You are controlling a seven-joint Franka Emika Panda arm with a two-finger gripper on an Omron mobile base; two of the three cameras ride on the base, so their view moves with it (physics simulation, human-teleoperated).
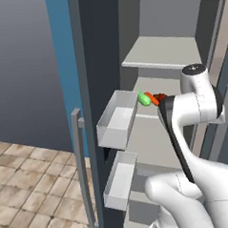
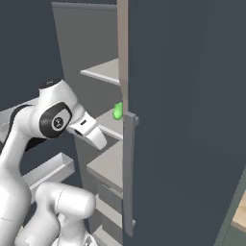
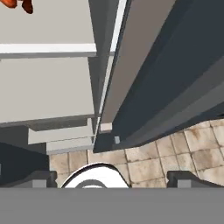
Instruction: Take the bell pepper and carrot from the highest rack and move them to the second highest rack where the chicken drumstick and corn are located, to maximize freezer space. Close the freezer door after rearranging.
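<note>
No legible text, label, brand mark, number or sign appears on any surface in the three views. The dark grey freezer door panel [image 2: 187, 120] is plain. The pale grey shelves [image 1: 162, 53] and the light grey door bins [image 1: 117, 119] carry no markings. The white robot arm [image 2: 53, 120] shows no lettering; the round dark joint cap bears a small pale mark, too small to read. The beige tiled floor [image 1: 25, 188] is unmarked.
</note>
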